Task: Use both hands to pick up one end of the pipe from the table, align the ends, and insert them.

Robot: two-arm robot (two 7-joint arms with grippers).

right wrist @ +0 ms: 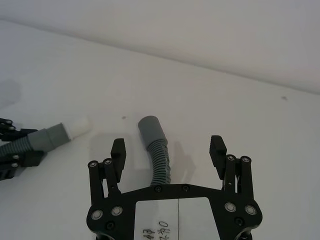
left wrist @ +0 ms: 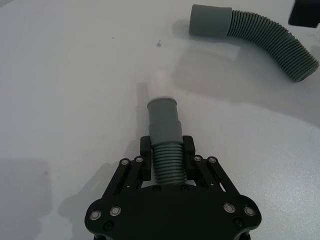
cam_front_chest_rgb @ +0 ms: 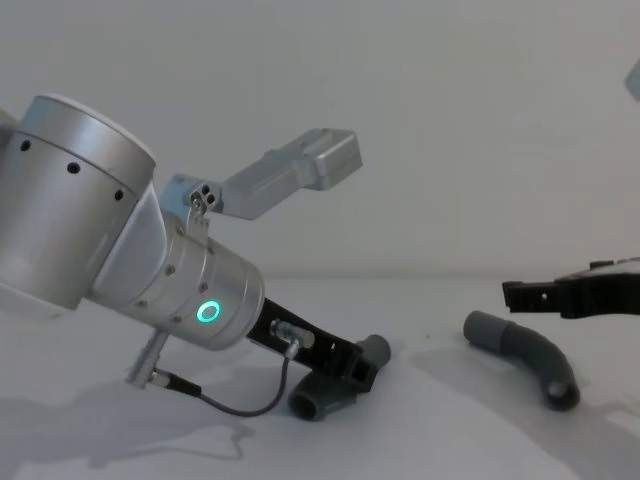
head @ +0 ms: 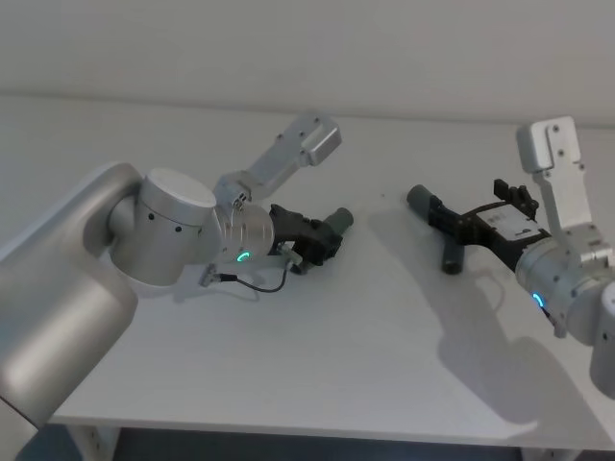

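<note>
On the left side of the desk (head: 327,365), left claw (left wrist: 166,155) is pinching the short pipe piece (left wrist: 165,125) by its ribbed section, held low over the surface. Its collar and pale tip (right wrist: 80,127) stick out ahead of the fingers. Right side: right claw (right wrist: 167,150) is spread wide above the curved elbow piece (right wrist: 159,155), one finger on either side, not touching it. Elbow lies flat on the desk, collar end (right wrist: 149,127) on the side nearer the short piece. Both pieces well apart.
</note>
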